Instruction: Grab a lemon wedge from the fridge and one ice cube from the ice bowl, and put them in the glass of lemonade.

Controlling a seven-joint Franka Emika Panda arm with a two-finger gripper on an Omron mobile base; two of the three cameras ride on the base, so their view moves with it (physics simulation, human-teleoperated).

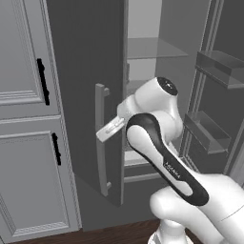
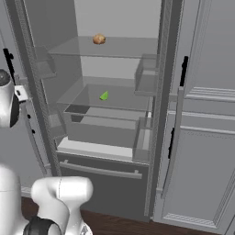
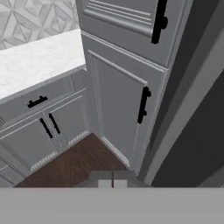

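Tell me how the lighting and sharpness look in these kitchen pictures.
Right base view: flat, even light, the lemon wedge crisp on its clear shelf in the fridge. Left base view: soft shading, no glare. Hand view: slightly blurry cabinets, tilted framing.

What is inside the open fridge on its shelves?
Inside the fridge, a round tan-brown lump sits on the upper clear shelf and the lemon wedge on the shelf below. The drawers' contents cannot be seen.
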